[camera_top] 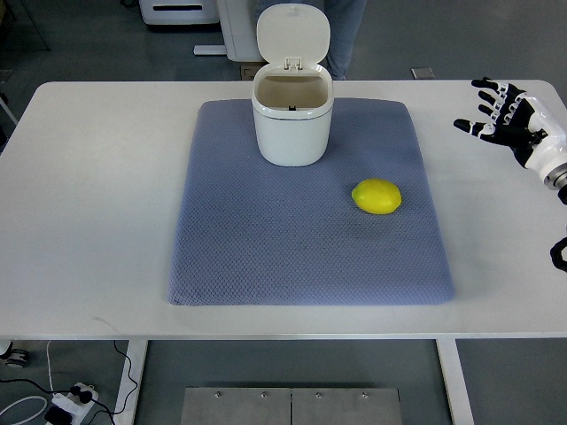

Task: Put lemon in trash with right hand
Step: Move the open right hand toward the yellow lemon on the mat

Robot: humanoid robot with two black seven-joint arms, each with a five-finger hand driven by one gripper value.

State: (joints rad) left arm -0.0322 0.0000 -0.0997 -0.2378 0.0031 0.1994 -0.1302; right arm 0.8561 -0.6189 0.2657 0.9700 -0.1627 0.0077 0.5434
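Well apart, right hand (pixel 503 113) splayed, empty

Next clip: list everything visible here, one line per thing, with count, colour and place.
lemon: one, yellow, on the mat, right of the bin
trash bin: one, white, lid up, at the mat's far edge
mat: one, blue-grey, centre of the table
table: one, white
power strip: one, white, on the floor at lower left
person: one, legs only, behind the table
right hand: one, black and white, fingers spread, holding nothing, above the table's far right corner
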